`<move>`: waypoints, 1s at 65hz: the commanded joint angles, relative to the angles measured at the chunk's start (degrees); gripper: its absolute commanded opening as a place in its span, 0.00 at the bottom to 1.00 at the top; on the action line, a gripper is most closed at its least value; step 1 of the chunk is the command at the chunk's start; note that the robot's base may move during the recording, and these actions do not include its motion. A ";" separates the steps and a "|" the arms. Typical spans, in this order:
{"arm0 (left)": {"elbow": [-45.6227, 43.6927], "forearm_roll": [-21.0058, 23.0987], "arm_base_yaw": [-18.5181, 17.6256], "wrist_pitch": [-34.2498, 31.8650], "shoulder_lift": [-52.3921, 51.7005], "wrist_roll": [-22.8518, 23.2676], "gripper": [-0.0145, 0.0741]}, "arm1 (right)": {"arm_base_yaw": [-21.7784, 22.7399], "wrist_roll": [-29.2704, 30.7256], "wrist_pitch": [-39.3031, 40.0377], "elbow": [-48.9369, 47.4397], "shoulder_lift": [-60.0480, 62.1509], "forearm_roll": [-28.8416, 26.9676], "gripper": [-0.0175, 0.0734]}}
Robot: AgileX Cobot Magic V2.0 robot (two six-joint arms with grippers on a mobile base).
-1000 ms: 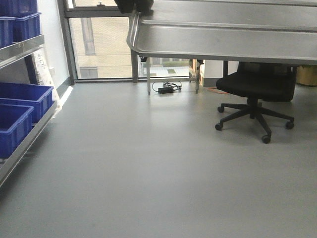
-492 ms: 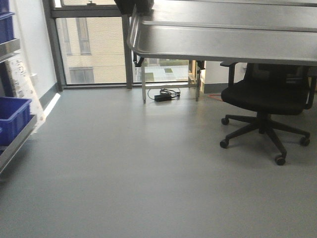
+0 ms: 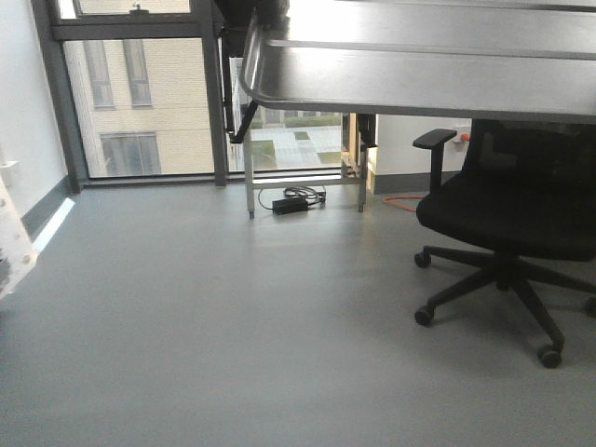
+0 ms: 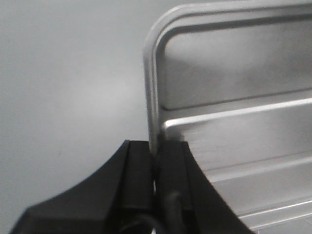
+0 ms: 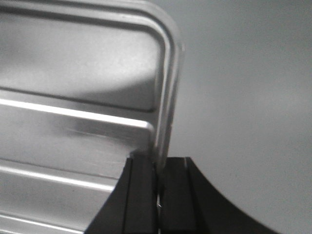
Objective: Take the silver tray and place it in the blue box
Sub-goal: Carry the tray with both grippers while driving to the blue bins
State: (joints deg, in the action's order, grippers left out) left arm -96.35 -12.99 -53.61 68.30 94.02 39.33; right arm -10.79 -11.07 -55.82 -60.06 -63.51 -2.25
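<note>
The silver tray (image 3: 419, 79) hangs level, high over the grey floor (image 3: 233, 326), its opposite rims pinched by the closed left claw (image 4: 156, 152) and right claw (image 5: 159, 165) so it cannot tip in carrying, an office chair (image 3: 507, 214) nearby, the blue box nowhere in view.

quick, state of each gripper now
Left gripper: shut on the rim of the shiny rectangular silver metal tray.
Right gripper: shut on its opposite rim.

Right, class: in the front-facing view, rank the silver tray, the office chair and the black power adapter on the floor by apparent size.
1. silver tray, largest, though nearest the camera and cropped, so inflated.
2. office chair, also cropped at the right.
3. power adapter, by far smallest.
</note>
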 commanded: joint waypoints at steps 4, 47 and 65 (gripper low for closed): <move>-1.21 -3.15 -0.09 6.04 -2.80 -1.54 0.05 | 0.38 0.98 2.58 -2.15 1.29 3.34 0.25; -1.21 -2.20 -0.09 5.92 -2.80 -1.54 0.05 | 0.38 0.98 2.56 -2.15 1.21 3.34 0.25; -1.21 -2.20 0.00 5.92 -2.80 -1.54 0.05 | 0.38 0.98 2.56 -2.15 1.21 3.34 0.25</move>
State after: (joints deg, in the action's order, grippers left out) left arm -96.35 -12.52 -53.61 68.30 94.02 39.33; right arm -10.79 -11.07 -56.04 -60.06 -63.51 -2.14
